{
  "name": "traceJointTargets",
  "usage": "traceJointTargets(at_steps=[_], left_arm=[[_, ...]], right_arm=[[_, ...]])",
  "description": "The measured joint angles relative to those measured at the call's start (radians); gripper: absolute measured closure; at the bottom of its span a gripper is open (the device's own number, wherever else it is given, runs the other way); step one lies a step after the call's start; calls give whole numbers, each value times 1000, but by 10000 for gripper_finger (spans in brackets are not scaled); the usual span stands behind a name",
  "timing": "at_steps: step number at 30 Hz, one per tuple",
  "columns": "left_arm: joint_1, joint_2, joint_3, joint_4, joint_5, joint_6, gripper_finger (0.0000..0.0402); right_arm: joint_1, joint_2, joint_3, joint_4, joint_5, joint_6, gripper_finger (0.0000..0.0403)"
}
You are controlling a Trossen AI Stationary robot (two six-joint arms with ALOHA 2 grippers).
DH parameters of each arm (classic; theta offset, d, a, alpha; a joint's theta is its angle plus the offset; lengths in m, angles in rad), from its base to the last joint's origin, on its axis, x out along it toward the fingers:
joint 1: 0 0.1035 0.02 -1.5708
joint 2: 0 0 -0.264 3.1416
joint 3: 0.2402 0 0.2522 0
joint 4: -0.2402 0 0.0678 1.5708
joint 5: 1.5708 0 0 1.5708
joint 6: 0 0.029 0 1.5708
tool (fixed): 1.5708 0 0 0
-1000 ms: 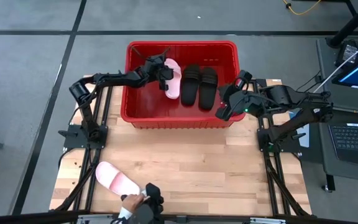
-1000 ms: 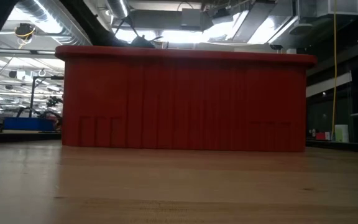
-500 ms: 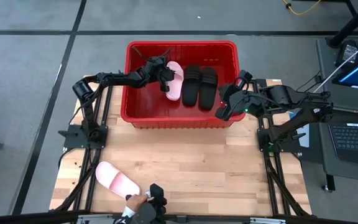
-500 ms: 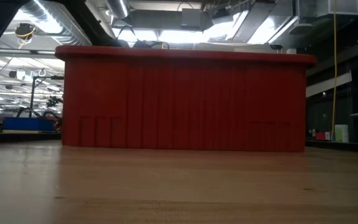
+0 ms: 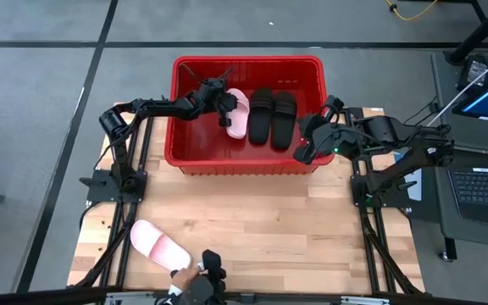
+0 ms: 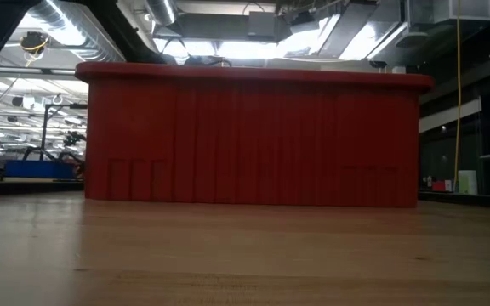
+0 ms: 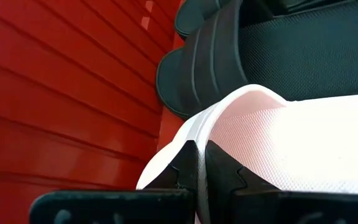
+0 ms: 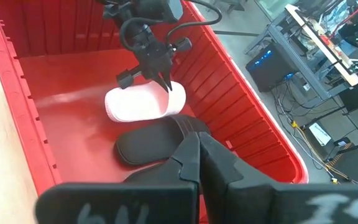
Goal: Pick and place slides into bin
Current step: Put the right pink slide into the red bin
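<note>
**Slides: three in the red bin, one pink still out on the bench**

The slides are split between two places. Inside the bin (image 5: 191,151), a pale pink slide (image 5: 236,110) lies next to the two black slides (image 5: 272,115), which sit side by side toward the right half of the crate; in the right wrist view the pink one lies just beyond a black one, very close to it. The second pink slide (image 5: 160,246) rests on the wooden bench (image 5: 295,220) near its front left corner, well apart from the crate, with a person's hand (image 5: 182,274) at its near end.

The left gripper (image 5: 224,103) reaches over the crate's left wall and sits at the pink slide inside. In the left wrist view its two dark fingers (image 7: 182,171) are drawn together to a thin slit, pressed on the slide's pale edge, so they are pinched on that slide. The right wrist view shows the same gripper standing over the pink slide from above.

The right gripper (image 5: 303,152) waits at the crate's right front corner, over the rim. Its fingers (image 8: 188,155) are closed tight against each other with nothing between them.

From bench height the crate's ribbed front wall hides everything inside
</note>
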State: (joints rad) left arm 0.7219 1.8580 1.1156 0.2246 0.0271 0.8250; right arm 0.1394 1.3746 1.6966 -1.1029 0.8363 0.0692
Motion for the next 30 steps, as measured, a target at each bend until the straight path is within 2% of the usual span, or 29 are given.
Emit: traceJointTargets(at_steps=[5,11,18,30], left_arm=[[0,6,0,8,-9,-25,398],[0,74,0,100,-20,-90,398],[-7,92,0,103,-30,-98,396],[-7,97,0,83,-35,-159,341]], right_arm=[[0,0,0,9,0,0,397],[0,0,0,27,-1,0,397],[0,0,0,49,-27,4,397],[0,0,0,50,-28,4,397]])
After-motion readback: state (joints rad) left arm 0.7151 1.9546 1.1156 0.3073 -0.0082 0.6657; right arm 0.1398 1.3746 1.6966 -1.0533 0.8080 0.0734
